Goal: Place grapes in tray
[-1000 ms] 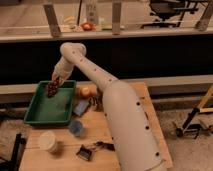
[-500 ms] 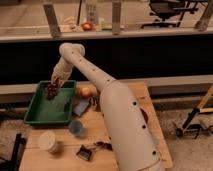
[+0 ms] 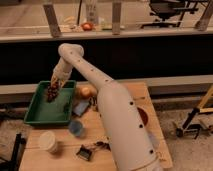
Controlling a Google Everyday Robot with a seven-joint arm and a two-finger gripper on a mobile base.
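- Jaws look closed on the grapes (image 3: 52, 93). The gripper (image 3: 54, 85) points down over the far left part of the tray (image 3: 40, 114), and the cluster hangs straight off its tip.
- Change vs 1 s ago: gripper + grapes have dropped a bit lower and come a touch nearer us. In the earlier pics the cluster already showed against the green floor inside the tray's far rim; now it still does.
- We can't tell if the grapes touch the tray floor yet or hang just above it.
- Tray itself hasn't shifted and lies flat at the table's (image 3: 140, 95) left corner. There's a small dark bit on its floor nearer the right wall, which we can't ID.
- For the task, we judge the carry is done and this is the set-down. What's left is approx. a short lowering, letting go, then lifting clear. Not placed yet as far as we can see.
- Risk: grapes are lumpy and soft, so pressing down hard could squash them. They might also cling to the gripper on release.
- Right of the tray, a round yellow-orange fruit (image 3: 88, 92) sits just beside its wall, and a blue cup (image 3: 76, 128) is near its front corner. Neither has moved, and both are outside the drop spot.
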